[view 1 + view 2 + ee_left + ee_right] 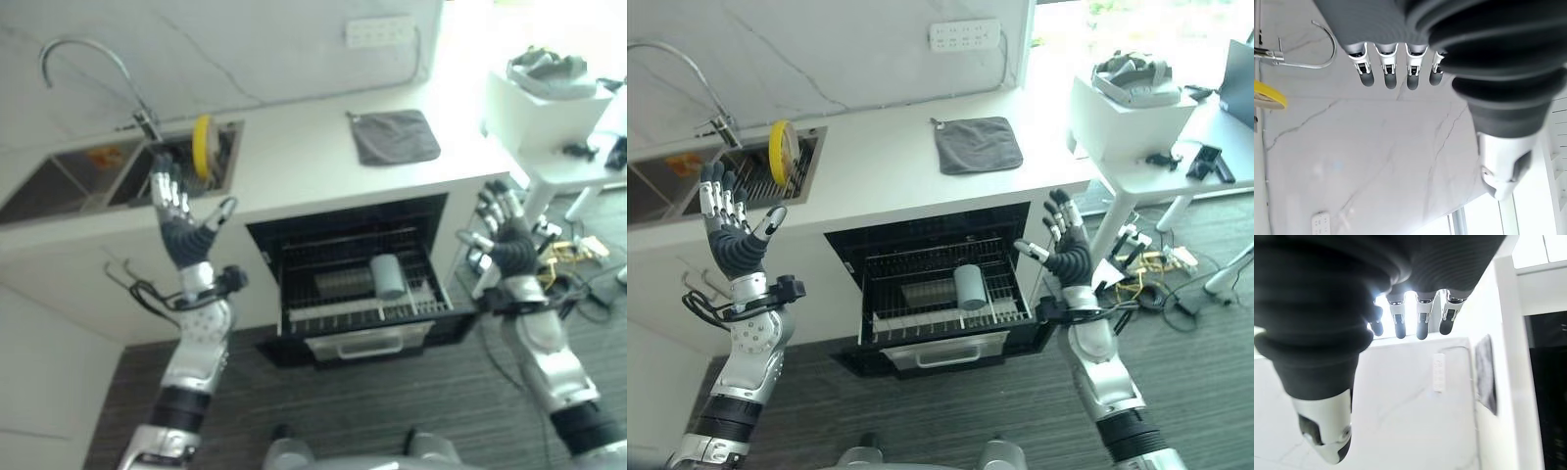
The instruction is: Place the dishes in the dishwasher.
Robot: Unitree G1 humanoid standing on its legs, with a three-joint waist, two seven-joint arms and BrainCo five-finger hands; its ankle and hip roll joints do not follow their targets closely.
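While no writing is legible, each robot hand, left [733, 245] and right [1070, 257], hangs spread.

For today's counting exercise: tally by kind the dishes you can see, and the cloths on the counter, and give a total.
Yellow plate, upright in the sink rack: 1
Grey cup, in the dishwasher rack: 1
Grey cloth, flat on the counter: 1
Total: 3
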